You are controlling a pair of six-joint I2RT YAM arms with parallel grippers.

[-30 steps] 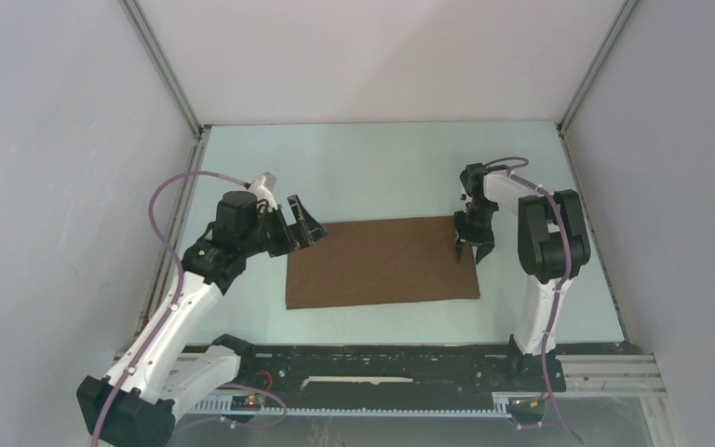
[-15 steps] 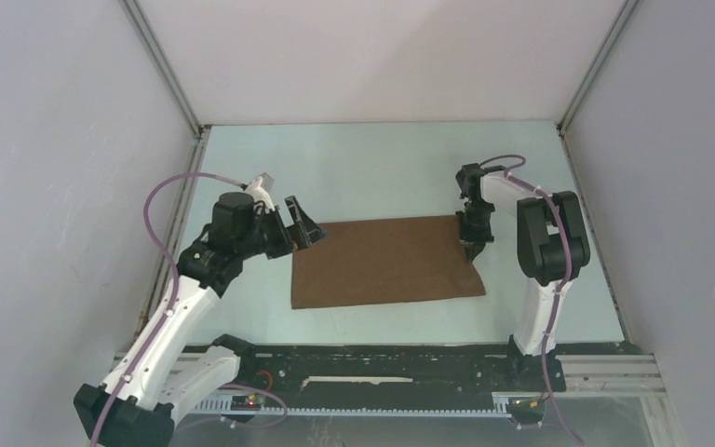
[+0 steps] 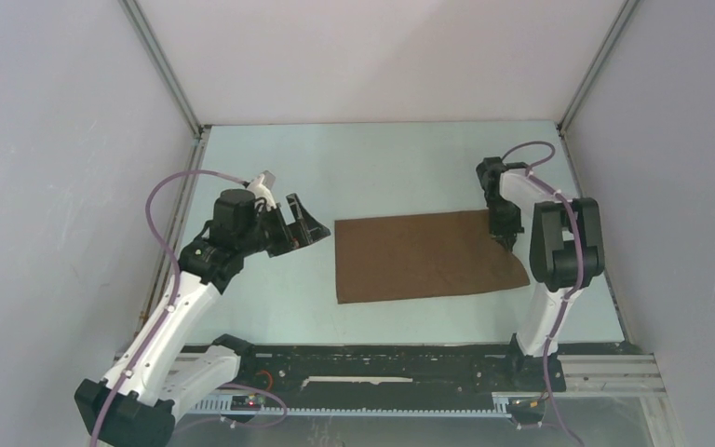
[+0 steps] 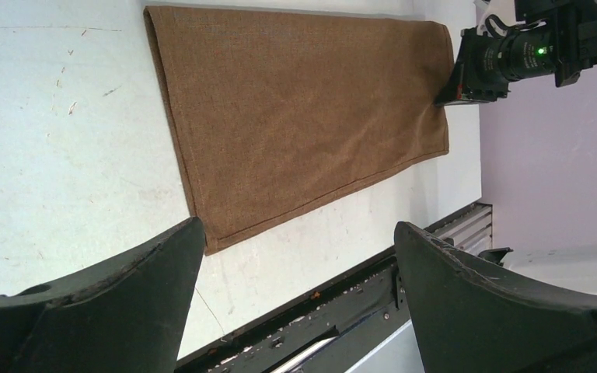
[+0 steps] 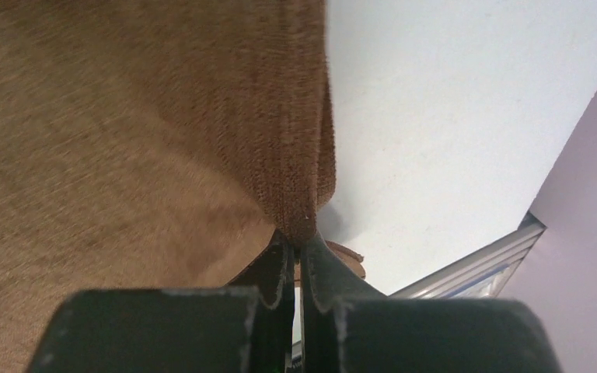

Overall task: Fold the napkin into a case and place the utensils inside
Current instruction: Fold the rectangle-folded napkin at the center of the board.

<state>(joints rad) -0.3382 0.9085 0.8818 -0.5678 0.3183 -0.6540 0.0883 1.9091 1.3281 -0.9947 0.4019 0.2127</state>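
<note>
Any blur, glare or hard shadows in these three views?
Top external: even diffuse light, no glare, napkin sharp, only faint shadows. Left wrist: weave crisp; the open left fingers loom dark and soft along the bottom edge. Right wrist: texture smeared toward the left, pinched fold at the shut right fingers sharper, small shadow beside it.

The right gripper (image 5: 296, 247) was clamped tight on a pinched-up ridge of the brown napkin (image 5: 124, 148); pale table (image 5: 451, 116) showed beside the cloth, a lilac wall (image 5: 591, 272) beyond.
</note>
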